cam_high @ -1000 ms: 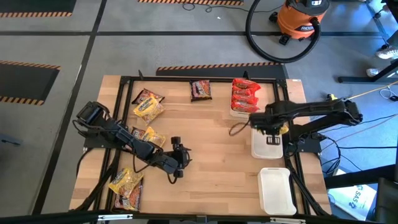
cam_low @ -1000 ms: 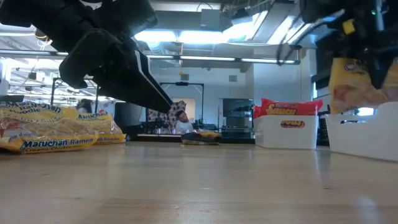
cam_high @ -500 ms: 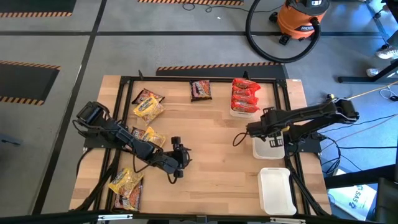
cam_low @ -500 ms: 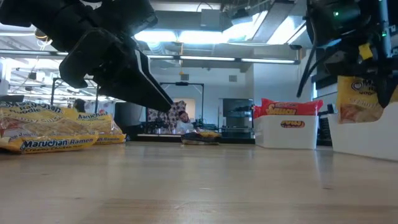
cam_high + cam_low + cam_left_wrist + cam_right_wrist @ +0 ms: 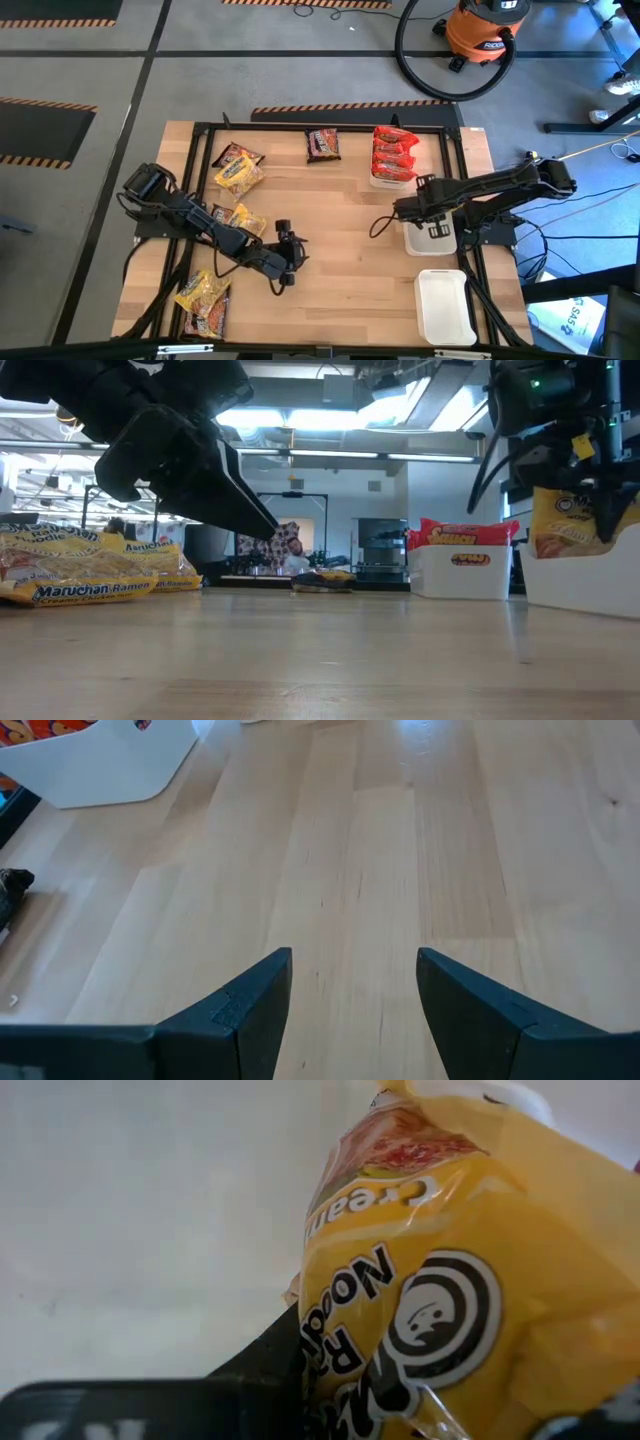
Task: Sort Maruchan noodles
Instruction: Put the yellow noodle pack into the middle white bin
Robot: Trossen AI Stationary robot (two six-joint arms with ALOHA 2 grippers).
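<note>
My right gripper (image 5: 428,218) hangs over the middle white tray (image 5: 418,243) at the table's right, shut on a yellow Maruchan packet (image 5: 575,525). The packet's lower part is behind the tray's near wall (image 5: 580,580). Red packets (image 5: 393,155) fill the far tray (image 5: 376,181). Yellow packets lie at the far left (image 5: 238,168), the left middle (image 5: 243,218) and the near left (image 5: 203,298). A dark brown packet (image 5: 322,145) lies at the far middle. My left gripper (image 5: 353,1010) stands open above bare wood at the near middle. My right gripper pinches the yellow packet's upper end (image 5: 340,1370) between its two fingers, one dark finger (image 5: 265,1365) showing beside the wrapper. The fingers come from above, pointing steeply down. The packet hangs below them, upright, inside the tray; whether it touches the tray's floor cannot be told.
A third white tray (image 5: 445,305) stands at the near right. The table's black frame (image 5: 300,127) runs along its edges. Bare wood (image 5: 350,230) lies between the two arms. An orange shop vacuum (image 5: 487,30) stands on the floor beyond the far edge.
My right gripper has sunk toward the middle tray with the yellow packet, rolling a little at the wrist and staying shut. The packet, which hung above the tray's rim, now has its lower part inside the tray.
</note>
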